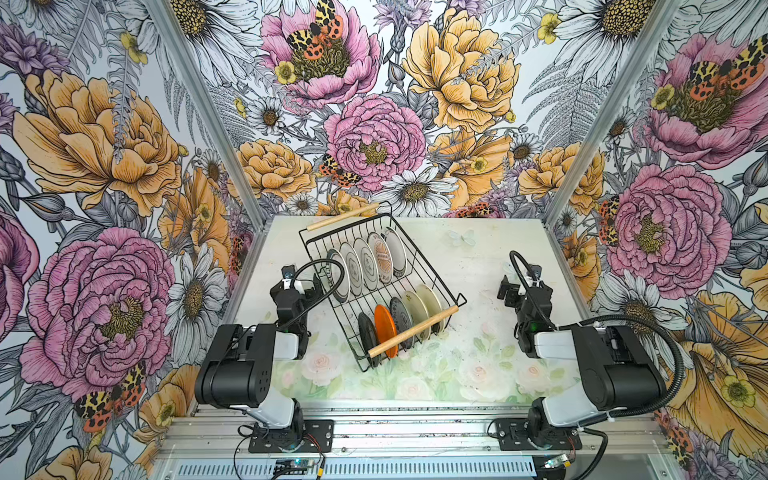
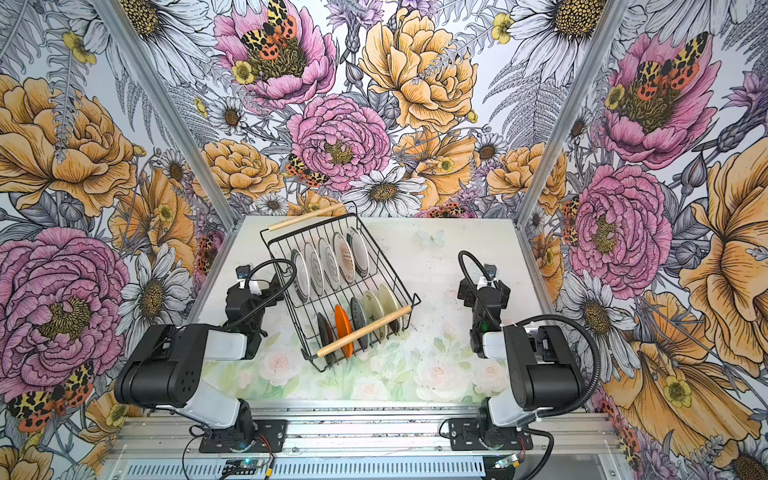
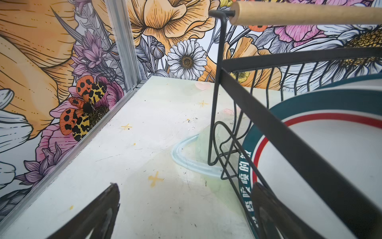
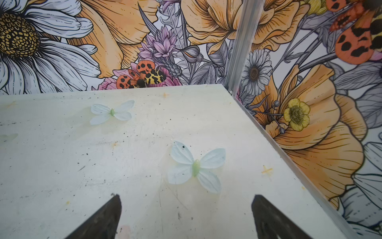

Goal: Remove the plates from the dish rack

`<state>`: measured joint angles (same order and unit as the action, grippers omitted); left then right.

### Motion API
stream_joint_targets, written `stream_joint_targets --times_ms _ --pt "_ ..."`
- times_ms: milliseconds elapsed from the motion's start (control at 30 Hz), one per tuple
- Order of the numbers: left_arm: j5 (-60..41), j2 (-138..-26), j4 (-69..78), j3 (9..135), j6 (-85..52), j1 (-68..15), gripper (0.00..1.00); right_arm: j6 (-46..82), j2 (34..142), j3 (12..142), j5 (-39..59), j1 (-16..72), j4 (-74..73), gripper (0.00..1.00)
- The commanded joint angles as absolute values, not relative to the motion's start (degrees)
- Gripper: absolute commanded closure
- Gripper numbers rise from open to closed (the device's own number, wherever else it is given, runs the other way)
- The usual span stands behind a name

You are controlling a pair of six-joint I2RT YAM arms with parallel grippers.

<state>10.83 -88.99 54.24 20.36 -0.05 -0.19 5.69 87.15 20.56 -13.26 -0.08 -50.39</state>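
The dish rack (image 3: 289, 132) is filling the close foreground with its black wire corner, and its wooden handle (image 3: 306, 12) is running above the rim. A white plate (image 3: 341, 149) with a teal rim and a red ring is standing on edge inside the rack. The left gripper (image 3: 186, 198) is hanging with jaws spread wide at the rack's corner, one finger (image 3: 268, 211) showing against the rack's wires and the other over the pale table (image 3: 144, 144) outside the rack.

1. The left arm (image 1: 245, 370) and right arm (image 1: 615, 365) pair boxy black motor housings with smooth white shell links.
2. Small round holes dot the left arm's largest housing.
3. A thick ribbed black cable (image 1: 681, 361) loops along the right arm; a thinner hose (image 1: 328, 261) arcs above the left wrist.
4. Each arm sits on a black, screwed-down base plate (image 1: 320, 434).
5. The left claw (image 3: 186, 184) and right claw (image 4: 186, 196) have dark, wedge-shaped fingers (image 4: 103, 219).
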Motion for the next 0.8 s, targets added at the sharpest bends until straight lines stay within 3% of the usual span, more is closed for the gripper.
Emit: stream_joint_targets --times_ms 0,767 --pt "9.2 -88.8 54.7 21.1 -0.7 0.2 0.01 5.9 87.9 21.6 -13.0 0.0 -51.2 0.01" --pt "8.5 -88.8 54.8 21.0 -1.0 0.5 0.01 5.9 88.0 21.6 -13.0 0.0 -51.2 0.01"
